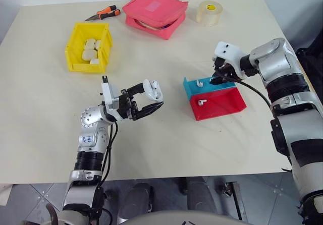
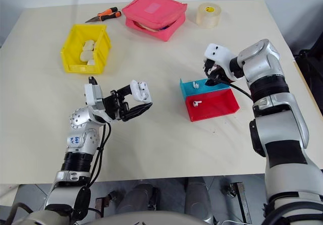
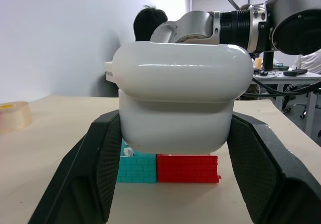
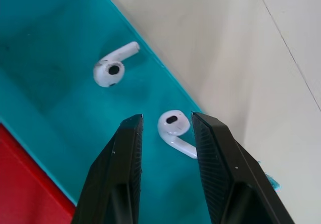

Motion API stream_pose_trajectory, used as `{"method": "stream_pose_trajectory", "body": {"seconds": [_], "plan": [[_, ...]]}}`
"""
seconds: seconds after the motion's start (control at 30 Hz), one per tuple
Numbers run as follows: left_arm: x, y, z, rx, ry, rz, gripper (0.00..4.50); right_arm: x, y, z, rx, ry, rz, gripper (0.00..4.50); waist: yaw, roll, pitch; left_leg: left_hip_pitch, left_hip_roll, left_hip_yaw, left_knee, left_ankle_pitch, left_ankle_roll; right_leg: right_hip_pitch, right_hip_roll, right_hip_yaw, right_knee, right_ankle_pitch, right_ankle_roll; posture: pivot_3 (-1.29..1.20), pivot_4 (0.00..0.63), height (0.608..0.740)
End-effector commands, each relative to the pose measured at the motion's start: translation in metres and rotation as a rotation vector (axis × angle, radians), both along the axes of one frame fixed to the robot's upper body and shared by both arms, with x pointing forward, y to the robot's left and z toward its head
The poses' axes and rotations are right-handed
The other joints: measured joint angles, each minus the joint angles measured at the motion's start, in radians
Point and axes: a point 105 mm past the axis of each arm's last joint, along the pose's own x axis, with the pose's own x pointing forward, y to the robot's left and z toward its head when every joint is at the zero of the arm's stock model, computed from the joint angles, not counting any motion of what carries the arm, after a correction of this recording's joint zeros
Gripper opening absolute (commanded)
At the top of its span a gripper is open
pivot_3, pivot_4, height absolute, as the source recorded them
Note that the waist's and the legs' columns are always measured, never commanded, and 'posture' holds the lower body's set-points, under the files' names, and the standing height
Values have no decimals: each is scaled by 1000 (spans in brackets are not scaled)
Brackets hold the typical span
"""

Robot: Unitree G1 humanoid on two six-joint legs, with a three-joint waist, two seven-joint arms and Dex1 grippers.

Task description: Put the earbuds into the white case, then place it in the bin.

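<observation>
**Holding the case while the other hand hovers over the earbuds**

Standing nearest the table edge, the left gripper (image 1: 147, 100) has its two black fingers clamped on the white case (image 1: 152, 89), held up clear of the table (image 1: 45, 129) with its rounded lid on top. In the left wrist view the case (image 3: 178, 103) sits snug between both fingers (image 3: 93, 174).

A little further in and to the right lie two shallow trays side by side, touching: the red tray (image 1: 222, 106) closer, the blue tray (image 1: 202, 90) just behind it. One earbud (image 1: 202, 102) lies in the red tray. The right gripper (image 1: 218, 78) reaches down over the blue tray, its fingers apart. In the right wrist view two earbuds rest on the blue floor: one earbud (image 4: 174, 127) right between the fingertips (image 4: 128, 148), not yet pinched, the other (image 4: 113, 68) just beyond them.

Further back on the left stands the yellow bin (image 1: 90, 47), with several pale pieces inside it. At the far edge lie orange-handled pliers (image 1: 103, 14), a pink pouch (image 1: 155, 12) and a roll of tape (image 1: 211, 12).
</observation>
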Motion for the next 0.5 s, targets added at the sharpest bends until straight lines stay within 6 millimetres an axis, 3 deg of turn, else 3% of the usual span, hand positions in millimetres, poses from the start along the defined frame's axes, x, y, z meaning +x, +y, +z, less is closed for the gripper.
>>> {"method": "stream_pose_trajectory", "body": {"seconds": [0.03, 0.5], "plan": [[-6, 2, 11, -20, -58, 0, 2779, 3, 2, 9, -24, -33, 13, 1574, -1, 0, 0, 0, 0, 0, 0, 0, 0, 0, 0, 0, 0, 0, 0, 0, 150, 740], [-8, 3, 11, -20, -56, 9, 2779, 6, 5, 5, -22, -36, 19, 1574, -1, 0, 0, 0, 0, 0, 0, 0, 0, 0, 0, 0, 0, 0, 0, 0, 150, 740]]}}
